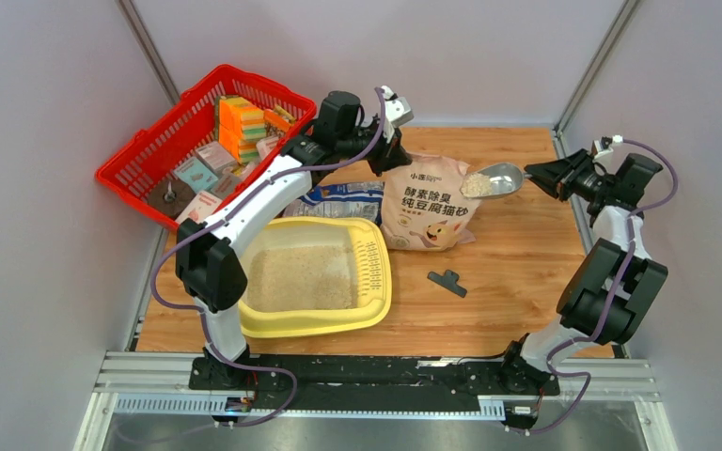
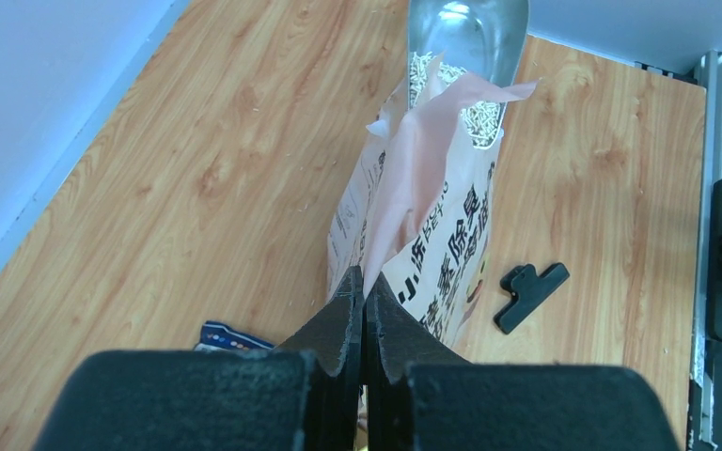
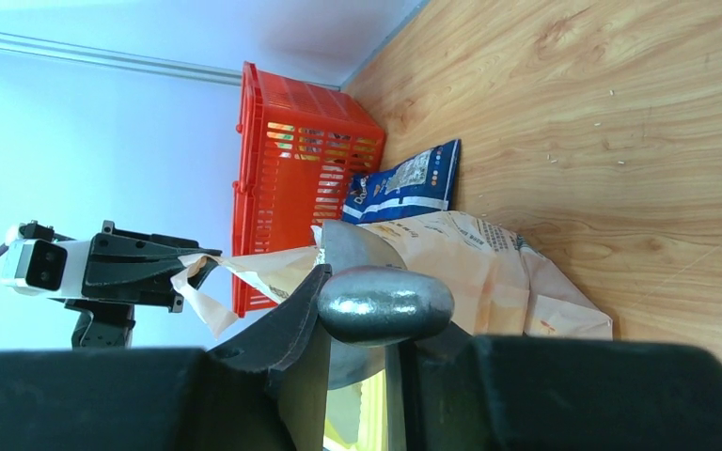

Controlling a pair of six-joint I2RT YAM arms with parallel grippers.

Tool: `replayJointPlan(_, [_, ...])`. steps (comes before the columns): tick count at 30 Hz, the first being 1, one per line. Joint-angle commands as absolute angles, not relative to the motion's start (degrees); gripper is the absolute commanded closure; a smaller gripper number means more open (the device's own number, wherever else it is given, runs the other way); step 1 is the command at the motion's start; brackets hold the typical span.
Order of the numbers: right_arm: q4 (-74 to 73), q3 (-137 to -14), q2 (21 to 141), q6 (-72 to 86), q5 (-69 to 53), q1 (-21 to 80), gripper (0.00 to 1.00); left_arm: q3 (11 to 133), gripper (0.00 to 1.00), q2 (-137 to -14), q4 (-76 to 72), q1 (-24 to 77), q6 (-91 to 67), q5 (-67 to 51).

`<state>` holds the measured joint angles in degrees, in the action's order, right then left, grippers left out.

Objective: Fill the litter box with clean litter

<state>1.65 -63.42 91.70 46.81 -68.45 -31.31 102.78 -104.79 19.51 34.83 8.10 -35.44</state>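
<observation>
Pale-yellow litter box [image 1: 310, 323] at the near left of the table [image 1: 526, 272], floor covered.
I see a flat bed of fine beige clean litter [image 1: 299, 278] inside it. My left gripper [image 2: 365, 299] pinches the tan bag [image 1: 430, 211] at its mouth; my right gripper [image 3: 362, 324] clamps the handle of the metal scoop [image 1: 503, 175], heaped with granules.

light: bright, even, from overhead | shadows: soft and short beneath the arms on the bench [image 1: 526, 282] | glare: hot spots on the metal scoop [image 2: 470, 38], bowl and handle | focus: top view sharp; left tool [image 2: 364, 305] soft and black near the lens | walls: washed pale blue
</observation>
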Motion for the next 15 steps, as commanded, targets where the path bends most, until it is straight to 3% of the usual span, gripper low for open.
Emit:
replayJointPlan(1, [7.7,-62.1,92.5,50.1,-71.2,-32.7,1.0,105.0,1.0,-100.9,15.6,33.7,9.4,-34.5])
replayJointPlan(15, [18.3,-59.8,92.9,60.2,-73.0,-34.4,1.0,107.8,1.0,-103.4,17.5,33.7,9.3,-34.3])
